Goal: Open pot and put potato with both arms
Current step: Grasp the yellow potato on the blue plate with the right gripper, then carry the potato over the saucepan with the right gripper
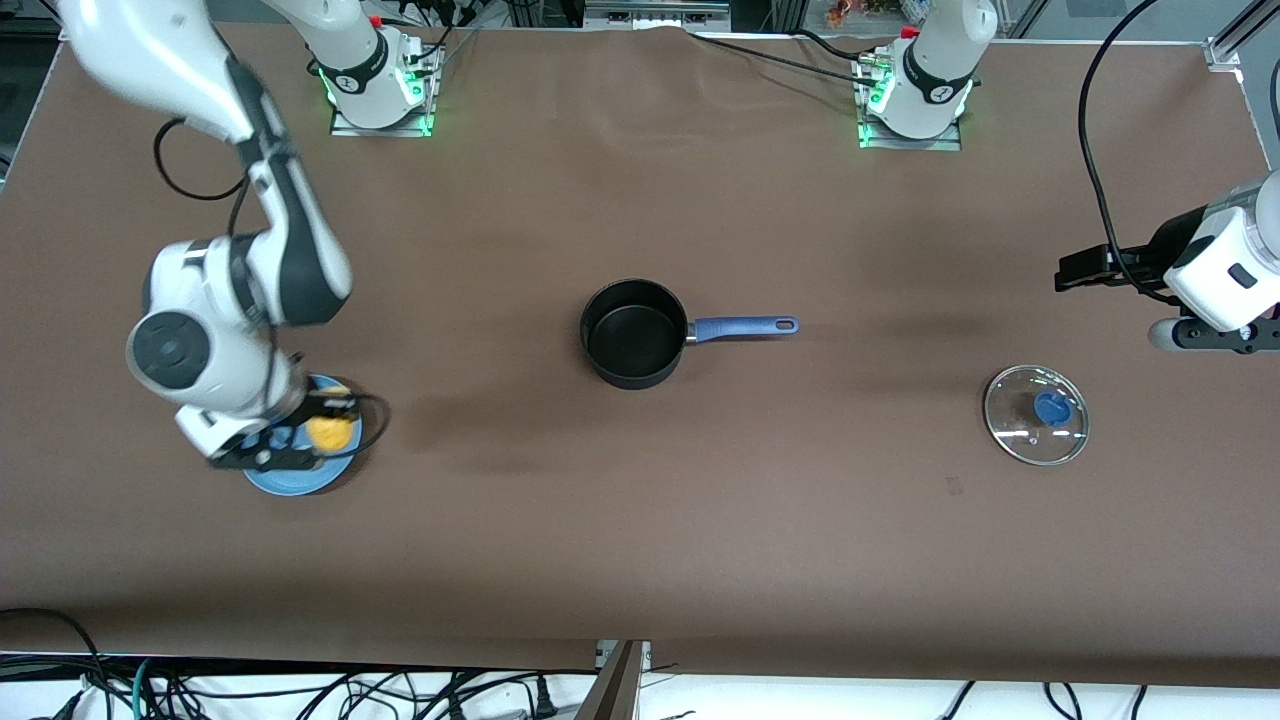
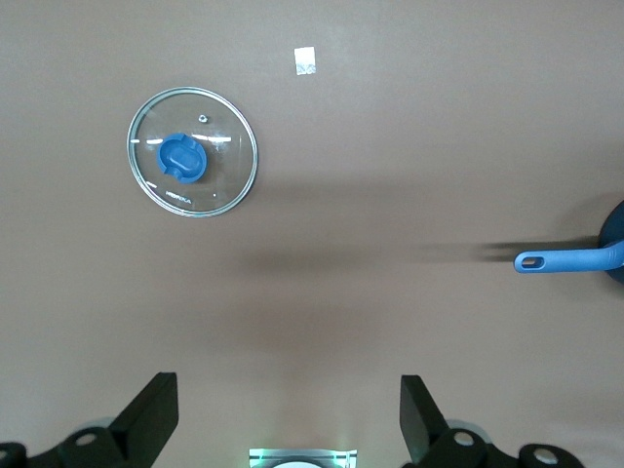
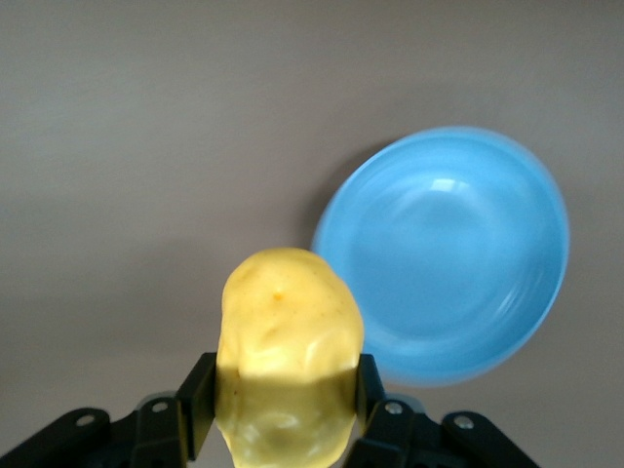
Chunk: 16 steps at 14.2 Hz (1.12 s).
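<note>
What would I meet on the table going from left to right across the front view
Blue plate with the right gripper holding the potato over it → open pot → glass lid → left gripper, open, waiting.

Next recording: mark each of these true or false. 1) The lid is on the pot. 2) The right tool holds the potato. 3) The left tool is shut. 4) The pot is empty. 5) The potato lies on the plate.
1) False: the glass lid lies on the table toward the left arm's end, apart from the pot.
2) True: the right tool is shut on the potato.
3) False: the left tool is open, over bare table near the lid.
4) True: nothing shows inside it.
5) False: it is lifted clear of the blue plate.
</note>
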Tool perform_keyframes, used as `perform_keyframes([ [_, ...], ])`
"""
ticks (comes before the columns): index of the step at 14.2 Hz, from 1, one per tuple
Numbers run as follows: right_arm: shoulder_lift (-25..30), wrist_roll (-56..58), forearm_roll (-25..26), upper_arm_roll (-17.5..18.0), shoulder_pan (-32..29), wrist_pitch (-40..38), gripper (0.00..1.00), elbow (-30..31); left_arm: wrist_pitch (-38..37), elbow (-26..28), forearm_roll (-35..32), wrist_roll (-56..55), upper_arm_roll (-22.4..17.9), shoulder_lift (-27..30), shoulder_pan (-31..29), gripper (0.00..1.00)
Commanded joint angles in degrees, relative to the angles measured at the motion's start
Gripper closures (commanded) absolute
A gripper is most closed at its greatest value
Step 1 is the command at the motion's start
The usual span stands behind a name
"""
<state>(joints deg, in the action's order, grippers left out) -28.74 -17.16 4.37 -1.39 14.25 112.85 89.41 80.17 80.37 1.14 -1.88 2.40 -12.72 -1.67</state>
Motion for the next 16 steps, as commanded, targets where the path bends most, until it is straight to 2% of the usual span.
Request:
perform_keyframes([
  [1, 0.1, -11.1, -0.8, -0.5, 8.0, -6.7, 0.84, -4.2, -1.0, -2.0, -1.0, -0.8, 0.2, -0.8, 0.2, 0.0],
  [3, -1.0, -22.1, -1.3, -0.4, 13.6, -6.4, 0.83, -4.6, -1.0, -2.0, -1.0, -0.8, 0.2, -0.9, 0.2, 0.0],
  [7, -7.0, -35.1, -11.6, 1.3, 21.5, -1.6, 0.83, -10.3, -1.0, -2.0, -1.0, -0.8, 0.3, -0.9, 0.2, 0.0],
  [9, -9.2, -37.1, -13.7, 1.5, 23.3, 3.5, 0.83, -10.7, -1.0, -2.0, -1.0, -0.8, 0.3, -0.9, 0.2, 0.0],
  [12, -11.0, -37.6, -19.7, 2.4, 24.5, 6.8, 0.83, -10.6, -1.0, -2.0, -1.0, -0.8, 0.3, -0.9, 0.2, 0.0],
  [16, -13.9, -36.7, -19.3, 2.4, 25.7, 6.8, 0.83, -10.0, -1.0, -2.0, -1.0, -0.7, 0.2, -1.1, 0.2, 0.0],
])
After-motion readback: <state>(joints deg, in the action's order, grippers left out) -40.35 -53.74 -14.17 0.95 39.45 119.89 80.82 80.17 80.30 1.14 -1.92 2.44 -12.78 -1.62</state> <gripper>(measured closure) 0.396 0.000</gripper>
